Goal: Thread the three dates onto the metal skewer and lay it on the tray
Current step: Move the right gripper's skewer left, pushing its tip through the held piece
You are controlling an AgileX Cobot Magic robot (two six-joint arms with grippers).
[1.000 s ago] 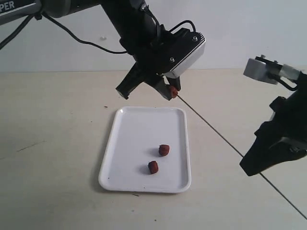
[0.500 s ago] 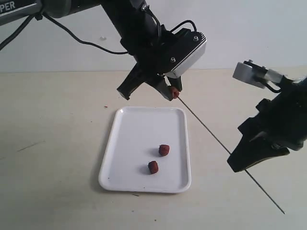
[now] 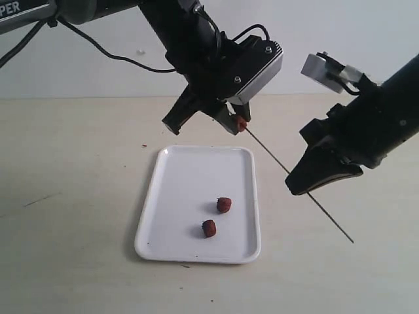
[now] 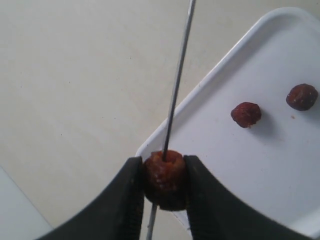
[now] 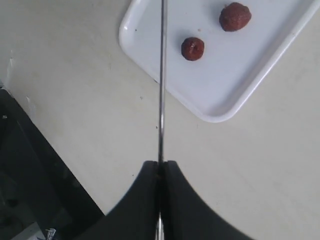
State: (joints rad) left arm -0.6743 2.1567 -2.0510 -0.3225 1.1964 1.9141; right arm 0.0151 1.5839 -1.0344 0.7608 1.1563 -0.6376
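**Skewer pushed further through the first date**

The left gripper [image 4: 164,172] is closed partway on one date [image 3: 241,123], which is pinched between its jaws and held in the air just beyond a far corner of the tray [image 3: 190,173]. The skewer [image 5: 161,90] is seen entering this date on one side and leaving it on the other, so the date is judged pierced. Farther along the rod, the right gripper [image 5: 161,167] is clamped tight on it. Over the last second this gripper has been carried level in toward the date, and the free tail behind it has been drawn along. The rod is thus being fed through the fruit. The other two dates [image 3: 224,205] [image 3: 209,227] lie a little apart on the tray, unthreaded. One of three is counted as threaded. Two more threadings and the laying down are left.
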